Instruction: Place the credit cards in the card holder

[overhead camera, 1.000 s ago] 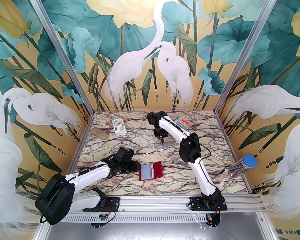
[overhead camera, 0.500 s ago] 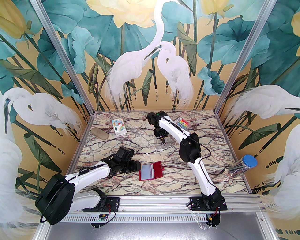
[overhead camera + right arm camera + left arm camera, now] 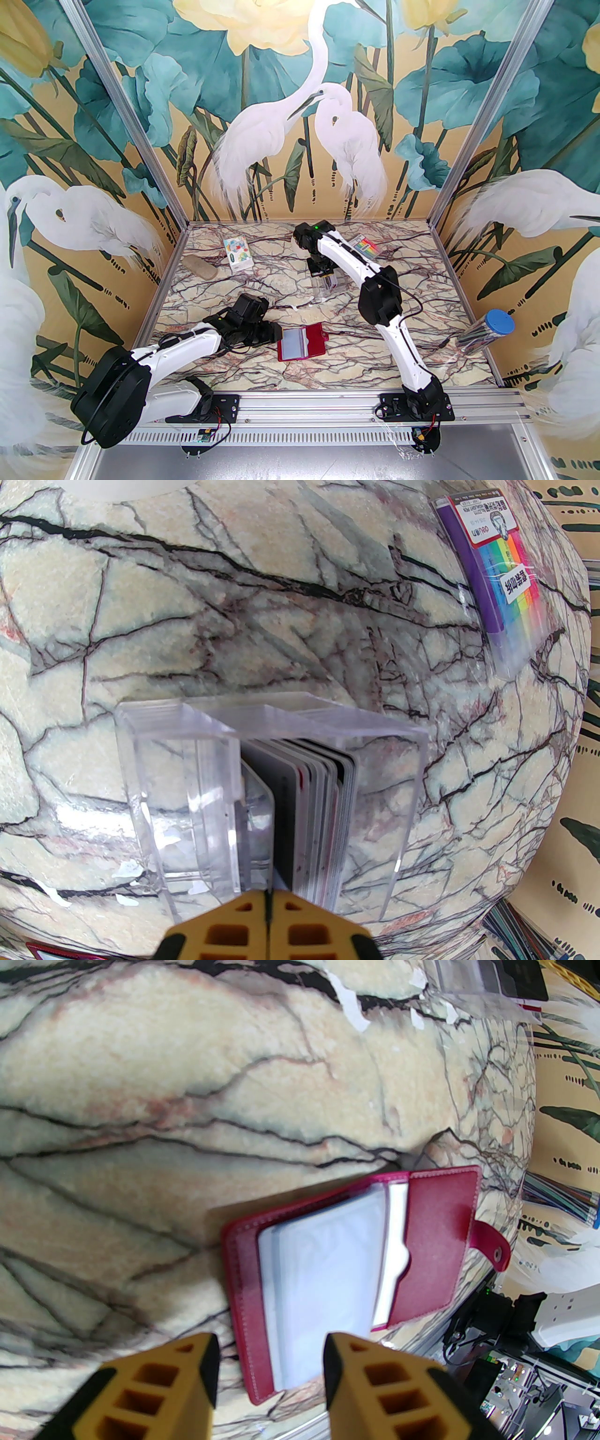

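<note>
Marble table (image 3: 262, 286): card holder (image 3: 301, 341), clear box (image 3: 154, 780), packet (image 3: 365, 246).

One card holder (image 3: 436, 1241); one clear box (image 3: 187, 770) (cards (image 3: 318, 817) inside uncountable)

Robot lab booth; aluminium frame (image 3: 304, 408), mural walls (image 3: 281, 117).

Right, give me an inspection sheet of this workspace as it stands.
Surface: marble-patterned table, no spill seen.
Job's things: card holder lies open, clear sleeves up; credit cards stand on edge inside a clear box.
Clutter: rainbow-striped packet, white patterned box, beige lump, blue-capped tube, all apart from the holder.
Grippers: left gripper open, at the holder's end; right gripper shut at one card's edge, grip not certain.
Cables: black cable loops off the right arm.
Surroundings: heron-and-lotus mural walls, aluminium frame.
</note>
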Motion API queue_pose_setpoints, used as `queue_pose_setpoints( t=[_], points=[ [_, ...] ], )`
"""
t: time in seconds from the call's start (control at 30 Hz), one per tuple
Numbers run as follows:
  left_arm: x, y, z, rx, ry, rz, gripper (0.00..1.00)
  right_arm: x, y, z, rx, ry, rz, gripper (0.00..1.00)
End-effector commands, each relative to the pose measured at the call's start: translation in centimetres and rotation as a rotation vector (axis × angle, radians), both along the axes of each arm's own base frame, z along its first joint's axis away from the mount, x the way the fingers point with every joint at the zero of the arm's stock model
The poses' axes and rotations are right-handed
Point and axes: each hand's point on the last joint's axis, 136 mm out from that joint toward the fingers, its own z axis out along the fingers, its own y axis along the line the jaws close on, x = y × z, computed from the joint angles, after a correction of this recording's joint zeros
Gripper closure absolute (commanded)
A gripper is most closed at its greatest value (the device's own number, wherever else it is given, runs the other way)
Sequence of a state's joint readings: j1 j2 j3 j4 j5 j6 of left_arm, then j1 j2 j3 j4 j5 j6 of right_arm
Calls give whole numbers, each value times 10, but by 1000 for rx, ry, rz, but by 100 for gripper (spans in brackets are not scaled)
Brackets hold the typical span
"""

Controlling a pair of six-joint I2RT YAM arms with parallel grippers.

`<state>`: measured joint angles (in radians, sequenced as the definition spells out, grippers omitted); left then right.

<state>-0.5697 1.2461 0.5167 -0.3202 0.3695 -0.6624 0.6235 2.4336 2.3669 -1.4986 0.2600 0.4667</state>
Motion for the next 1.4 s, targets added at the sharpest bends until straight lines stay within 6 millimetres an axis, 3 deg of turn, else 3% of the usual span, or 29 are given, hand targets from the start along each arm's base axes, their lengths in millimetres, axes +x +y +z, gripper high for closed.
queue_pose_setpoints(
  t=[0.0, 0.23, 0.43, 0.57, 0.73, 0.97, 1.17, 1.37],
  points=[
    [-3, -2, -4, -9, 19, -5, 58, -6, 2, 30, 44, -20, 3, 100],
    [-2, -2, 2, -13, 5, -5, 58, -16, 5, 49, 105, -29, -3, 100],
    [2, -5, 22, -38, -49, -16, 58, -23, 14, 84, 233, -87, 16, 100],
    [5, -12, 58, -117, -147, -51, 58, -35, 26, 115, 411, -178, 57, 100],
    [1, -27, 124, -288, -302, -121, 57, -60, 39, 157, 652, -295, 142, 100],
    [-17, -36, 207, -486, -505, -235, 55, -126, 50, 211, 1040, -432, 337, 100],
    [-38, -35, 259, -604, -666, -321, 51, -173, 48, 245, 1285, -459, 415, 100],
    [-54, -33, 293, -677, -778, -385, 44, -213, 44, 275, 1469, -436, 510, 100]
  ],
)
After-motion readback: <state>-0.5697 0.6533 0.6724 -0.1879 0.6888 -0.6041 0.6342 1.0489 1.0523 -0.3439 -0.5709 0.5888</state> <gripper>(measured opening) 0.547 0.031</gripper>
